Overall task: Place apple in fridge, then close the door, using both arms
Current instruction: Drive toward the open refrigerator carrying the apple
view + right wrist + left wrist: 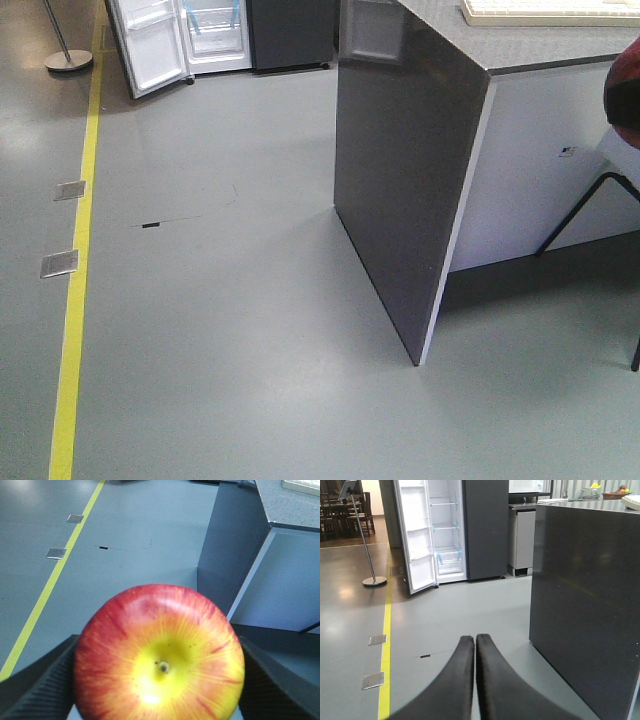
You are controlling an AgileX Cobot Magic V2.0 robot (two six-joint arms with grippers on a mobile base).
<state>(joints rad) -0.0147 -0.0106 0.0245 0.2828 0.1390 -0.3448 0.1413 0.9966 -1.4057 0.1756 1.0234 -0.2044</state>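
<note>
The right gripper [160,685] pinches the apple [160,650]; the left gripper [475,652] is pressed together, the fridge [447,530] open at upper left.

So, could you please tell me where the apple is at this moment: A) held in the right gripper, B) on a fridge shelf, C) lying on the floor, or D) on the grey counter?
A: the right wrist view shows the apple clamped between the dark pads of the right gripper, far from the open fridge.
</note>
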